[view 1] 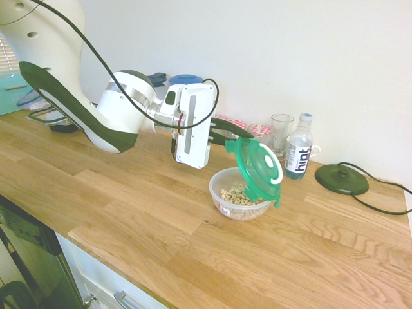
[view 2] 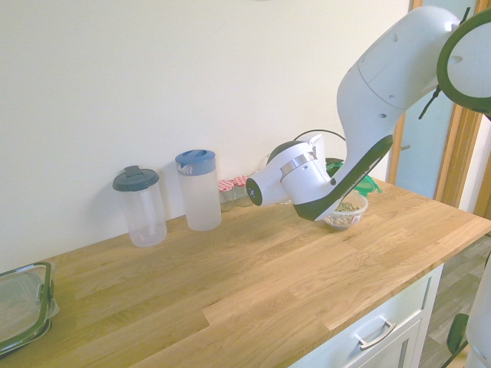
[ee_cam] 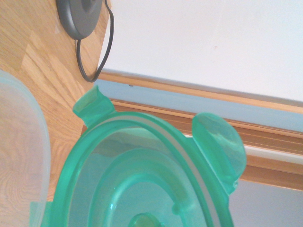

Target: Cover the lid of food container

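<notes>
- Claw (view 1: 239, 139) right of centre in your first exterior view: closed on the edge of the green lid (view 1: 259, 168).
- Lid: you have it steeply tilted over the food container (view 1: 237, 205), whose cereal (view 1: 239, 194) shows.
- Bottle (view 1: 299, 147): to your lid's right, upright.

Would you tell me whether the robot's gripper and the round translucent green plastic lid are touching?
Touching. The first exterior view shows the gripper closed on the lid's upper edge, holding it tilted over the round clear plastic bowl.
</notes>
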Controlling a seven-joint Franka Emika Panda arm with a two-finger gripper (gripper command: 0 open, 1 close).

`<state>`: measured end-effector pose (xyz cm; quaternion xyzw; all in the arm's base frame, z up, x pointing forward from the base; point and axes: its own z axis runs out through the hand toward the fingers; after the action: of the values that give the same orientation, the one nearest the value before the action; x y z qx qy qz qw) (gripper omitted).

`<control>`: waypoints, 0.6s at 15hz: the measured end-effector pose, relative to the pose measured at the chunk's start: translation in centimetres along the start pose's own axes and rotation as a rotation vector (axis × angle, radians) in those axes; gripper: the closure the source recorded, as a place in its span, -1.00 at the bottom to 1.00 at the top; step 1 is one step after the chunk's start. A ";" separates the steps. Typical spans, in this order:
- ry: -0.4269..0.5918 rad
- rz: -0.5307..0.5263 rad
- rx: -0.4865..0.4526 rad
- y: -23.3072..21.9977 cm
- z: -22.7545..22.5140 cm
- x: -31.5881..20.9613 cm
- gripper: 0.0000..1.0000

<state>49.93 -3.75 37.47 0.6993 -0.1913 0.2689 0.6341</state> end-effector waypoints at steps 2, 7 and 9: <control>0.005 -0.003 0.001 -0.1 -0.4 -0.3 1.00; 0.002 0.002 -0.019 0.0 -0.8 -0.6 1.00; -0.001 0.003 -0.019 0.1 -1.1 -0.6 1.00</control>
<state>49.26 -2.70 37.21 0.6929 -0.1955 0.2677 0.6403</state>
